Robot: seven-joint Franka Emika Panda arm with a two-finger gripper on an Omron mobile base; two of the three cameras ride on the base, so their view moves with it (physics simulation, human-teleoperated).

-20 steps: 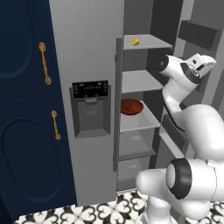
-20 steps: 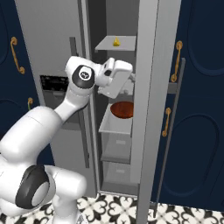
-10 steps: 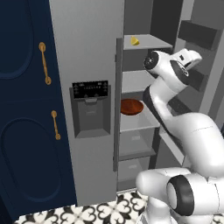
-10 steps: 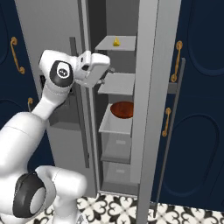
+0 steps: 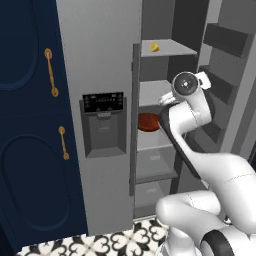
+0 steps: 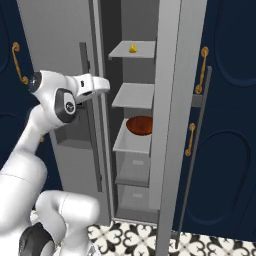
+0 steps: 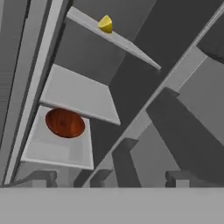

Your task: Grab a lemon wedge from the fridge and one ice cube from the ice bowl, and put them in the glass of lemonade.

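Since a second ago the white arm has swung across the open fridge, from the right side of the shelves toward the middle of the left base view, and the hand has turned with it. Now the hand sits left of the middle in the right base view, a smooth white block just in front of the tall door edge. Its two dark finger tips poke up at the bottom of the hand view with a wide gap between them, so the hand is spread and pinches nothing.

Past the hand, flat grey shelves go up like steps inside the fridge. A round reddish-brown wooden bowl lies on a lower shelf, at the left middle of the hand view. It looks shallow and smooth. I cannot tell what is in it.

The lemon wedge rests on the top shelf, near the top of the hand view. It is tiny, bright yellow and pointed like a little tent, well apart from the hand.

On the closed grey door there is a black panel with a hollow under it. Dark blue cabinets with shiny gold handles stand beside the fridge. At the bottom, the floor has black and white flower tiles.
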